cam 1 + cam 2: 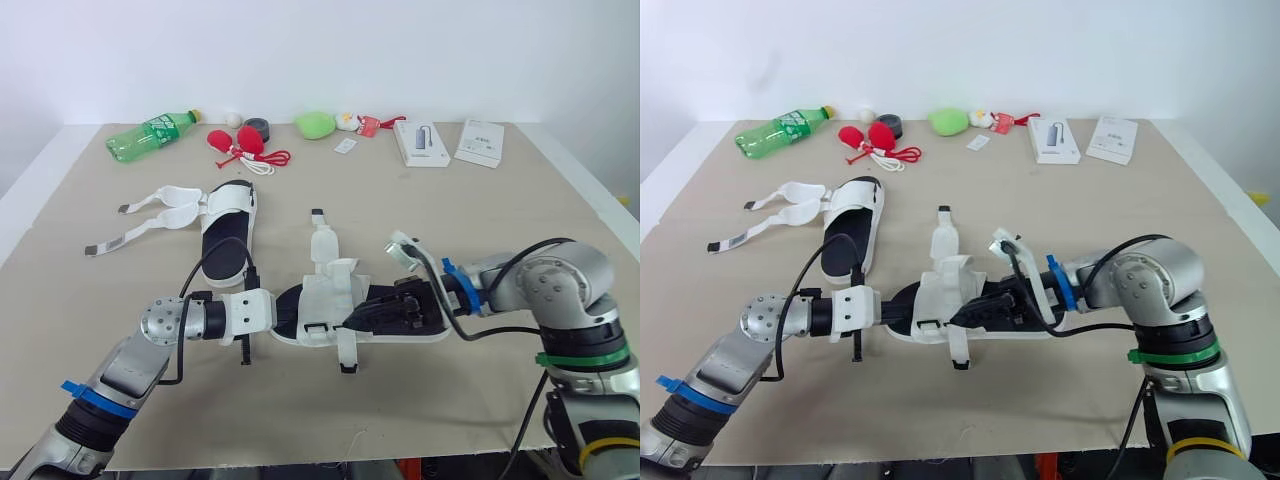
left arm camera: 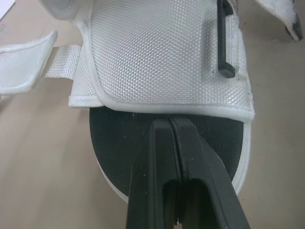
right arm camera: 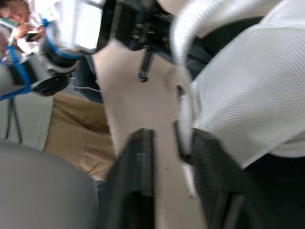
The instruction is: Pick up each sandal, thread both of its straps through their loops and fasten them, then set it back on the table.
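A white mesh sandal (image 1: pixel 330 290) with a black footbed lies in the middle of the table between both grippers. One loose strap (image 1: pixel 322 238) points to the far side, another (image 1: pixel 346 352) toward the front edge. My left gripper (image 1: pixel 282 308) is shut, its fingertips (image 2: pixel 170 121) resting on the footbed (image 2: pixel 119 138) at the rim of the mesh upper (image 2: pixel 157 57). My right gripper (image 1: pixel 360 315) lies over the footbed from the other end, open, with the edge of the white upper (image 3: pixel 248 95) against one finger (image 3: pixel 209 157). A second sandal (image 1: pixel 228 232) lies to the back left, its straps (image 1: pixel 150 215) spread out flat.
Along the far edge lie a green bottle (image 1: pixel 150 135), red items with a cord (image 1: pixel 240 143), a black round thing (image 1: pixel 258 128), a green lump (image 1: pixel 315 124) and two white boxes (image 1: pixel 420 142) (image 1: pixel 480 140). A person (image 3: pixel 19 28) is off to my left.
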